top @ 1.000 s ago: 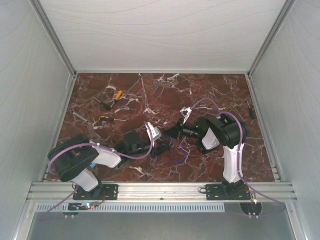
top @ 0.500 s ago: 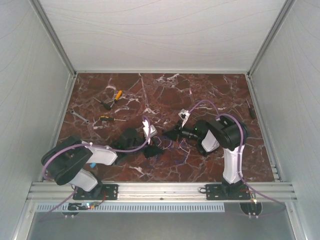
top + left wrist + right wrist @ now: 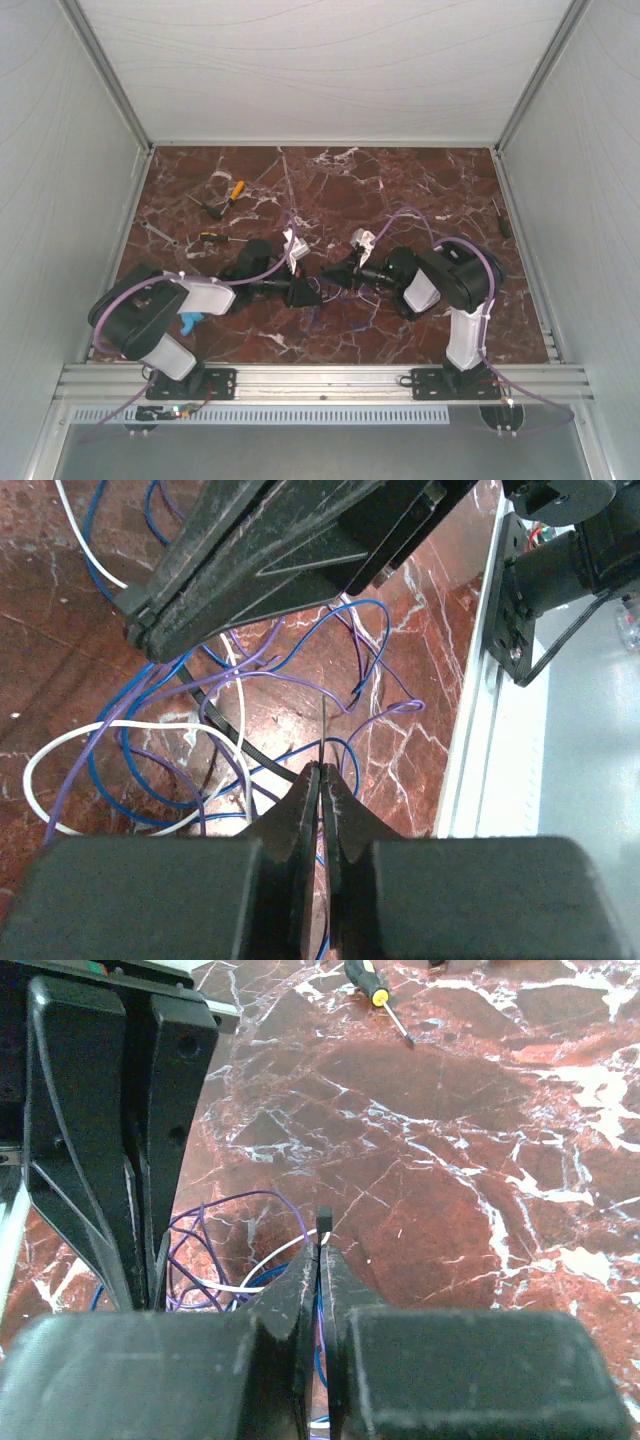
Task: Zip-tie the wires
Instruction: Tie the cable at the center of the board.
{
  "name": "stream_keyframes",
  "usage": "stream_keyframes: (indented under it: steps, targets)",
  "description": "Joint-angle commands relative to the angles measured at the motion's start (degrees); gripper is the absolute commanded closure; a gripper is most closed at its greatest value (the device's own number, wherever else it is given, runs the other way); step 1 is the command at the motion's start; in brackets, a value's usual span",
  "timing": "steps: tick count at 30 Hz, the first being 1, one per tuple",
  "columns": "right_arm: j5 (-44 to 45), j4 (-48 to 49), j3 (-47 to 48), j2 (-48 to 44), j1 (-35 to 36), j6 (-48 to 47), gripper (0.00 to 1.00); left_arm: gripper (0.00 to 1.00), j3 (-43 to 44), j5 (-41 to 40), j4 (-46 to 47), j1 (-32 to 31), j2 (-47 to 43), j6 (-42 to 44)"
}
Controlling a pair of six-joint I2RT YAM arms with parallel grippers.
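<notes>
The wires (image 3: 150, 730) are thin blue, purple and white loops lying on the marble table (image 3: 420, 190) between the two grippers; they also show in the right wrist view (image 3: 225, 1260). The zip tie (image 3: 228, 732) is a thin black strip crossing the loops. My left gripper (image 3: 322, 770) is shut on its thin tail, which sticks out past the fingertips. My right gripper (image 3: 318, 1250) is shut on the strip just below its square head (image 3: 323, 1219). In the top view the left gripper (image 3: 304, 292) and right gripper (image 3: 336, 277) face each other closely above the wires (image 3: 322, 305).
An orange-handled screwdriver (image 3: 234, 191), a second screwdriver (image 3: 211, 238) and a wrench (image 3: 158, 234) lie at the far left. A dark tool (image 3: 503, 222) lies by the right wall. An aluminium rail (image 3: 320, 378) borders the near edge.
The left gripper has shifted a little left and both grippers have stayed close together. The left arm's forearm has swung further back over the table. Both stay shut.
</notes>
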Motion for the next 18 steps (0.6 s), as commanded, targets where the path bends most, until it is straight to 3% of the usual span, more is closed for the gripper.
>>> stream_keyframes:
  steps: [1,4,18]
  targets:
    - [1.1,8.2,-0.4,-2.3,0.6,-7.9,1.0,1.0,3.8,3.5,-4.5,0.7,-0.4,1.1]
    - [1.1,8.1,0.2,-1.9,1.0,-10.6,1.0,1.0,5.5,4.2,-7.4,1.3,-0.2,2.1]
    - [0.6,8.2,0.1,-2.2,1.8,-20.6,1.0,1.0,7.9,10.1,-5.0,6.0,5.5,-1.6]
